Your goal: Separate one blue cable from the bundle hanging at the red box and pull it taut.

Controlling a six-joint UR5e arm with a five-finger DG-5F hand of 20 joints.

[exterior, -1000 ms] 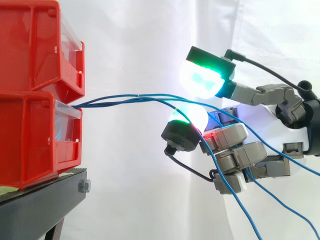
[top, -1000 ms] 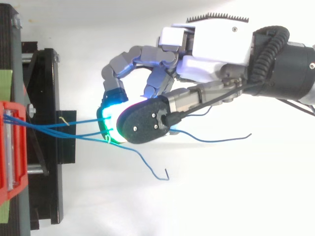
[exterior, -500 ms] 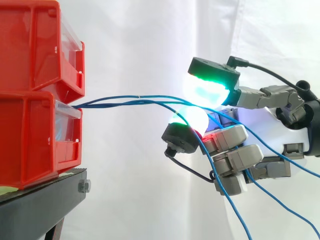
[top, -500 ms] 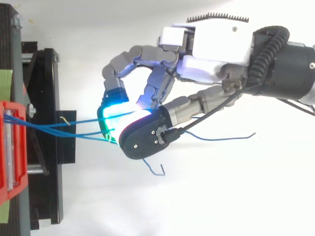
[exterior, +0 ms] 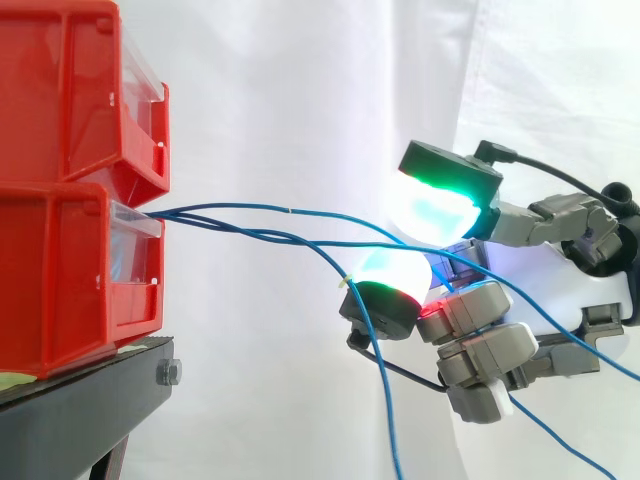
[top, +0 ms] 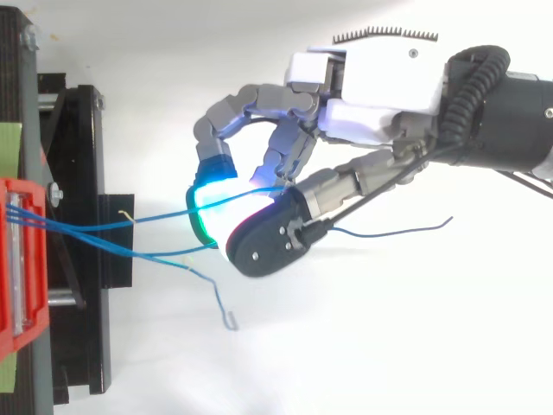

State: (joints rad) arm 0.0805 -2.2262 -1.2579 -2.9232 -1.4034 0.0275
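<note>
Drawn back from the red bins (exterior: 60,250), the hand (top: 380,86) pinched one blue cable (exterior: 290,210) between curled fingers; the top view showed a second cable (top: 220,303) ending in a hooked free tip.

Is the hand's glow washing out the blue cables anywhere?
Top view: yes, glare off the hand bleaches the blue cables where they cross it, hiding any grasp. Side view: milder; the cables are traceable from the red box past the glow.

A black stand (exterior: 80,415) sits at the lower left, a silver bolt (exterior: 168,373) on its front edge. A white curtain (exterior: 300,100) hangs behind it in folds. From above, a green strip (top: 9,143) lies along the stand's left side
</note>
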